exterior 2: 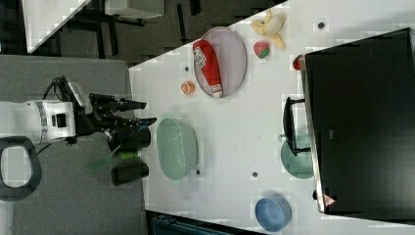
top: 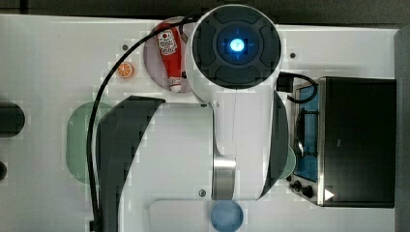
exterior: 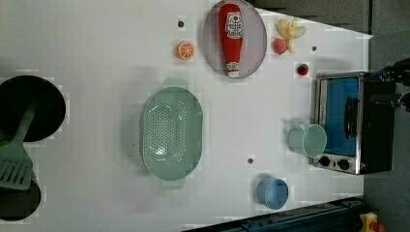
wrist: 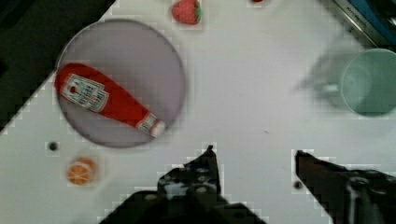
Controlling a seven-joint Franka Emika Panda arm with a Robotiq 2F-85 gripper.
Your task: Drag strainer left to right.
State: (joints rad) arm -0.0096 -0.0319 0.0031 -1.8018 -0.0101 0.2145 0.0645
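Now my gripper (wrist: 254, 156) spread wide, nothing between its fingers, touching nothing, strainer (exterior 2: 176, 148) well off to one side of my fingertips, untouched

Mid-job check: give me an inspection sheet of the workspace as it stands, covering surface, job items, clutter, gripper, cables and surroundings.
Surface: white table, a few small dark holes.
Job's things: strainer upright, untouched, apart from other items.
Clutter: ketchup bottle lying on a grey plate; orange slice; banana; strawberry; mint mug; blue bowl; toaster oven; black pans and a green spatula.
Gripper: gripper open, empty, above the table.
Cables: black cable along the arm.
Surroundings: grey floor, dark frames.
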